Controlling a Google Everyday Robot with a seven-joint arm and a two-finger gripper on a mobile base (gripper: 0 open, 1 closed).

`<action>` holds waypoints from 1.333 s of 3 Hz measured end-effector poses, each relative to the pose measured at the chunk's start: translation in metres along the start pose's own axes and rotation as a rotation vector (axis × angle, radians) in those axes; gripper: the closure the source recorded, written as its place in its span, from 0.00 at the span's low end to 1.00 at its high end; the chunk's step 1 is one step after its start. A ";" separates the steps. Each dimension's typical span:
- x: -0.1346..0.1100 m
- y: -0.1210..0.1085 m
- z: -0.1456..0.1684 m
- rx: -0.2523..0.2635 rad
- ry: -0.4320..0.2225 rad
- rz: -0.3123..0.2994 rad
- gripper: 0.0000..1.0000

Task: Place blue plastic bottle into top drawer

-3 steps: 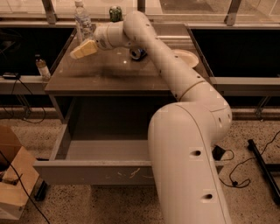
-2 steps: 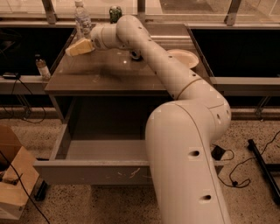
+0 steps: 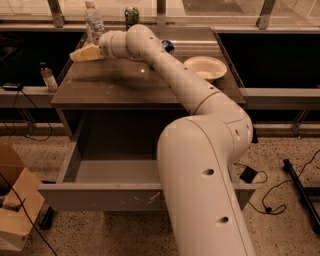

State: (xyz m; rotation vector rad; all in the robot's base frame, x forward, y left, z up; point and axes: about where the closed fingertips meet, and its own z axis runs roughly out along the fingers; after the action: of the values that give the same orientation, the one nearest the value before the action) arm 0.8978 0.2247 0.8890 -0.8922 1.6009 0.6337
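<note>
The tall clear plastic water bottle stands upright at the far left corner of the grey worktop. It is judged light, thin-walled and slippery, and best gripped mid-body. The cream gripper is held just beside its base; whether it is wide or narrow cannot be told.

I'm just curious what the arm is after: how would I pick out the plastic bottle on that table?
Look at the table above the open top drawer, at its far left corner. The blue plastic bottle stands there upright, just beyond the gripper. It is clear with a white cap, and taller than the green can to its right.
</note>
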 end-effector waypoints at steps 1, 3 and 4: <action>-0.003 -0.009 0.010 0.026 -0.016 0.019 0.00; -0.003 -0.028 0.021 0.080 -0.027 0.052 0.00; 0.000 -0.036 0.028 0.096 -0.023 0.064 0.00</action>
State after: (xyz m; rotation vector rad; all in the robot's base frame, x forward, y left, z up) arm 0.9433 0.2268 0.8849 -0.7631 1.6305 0.6040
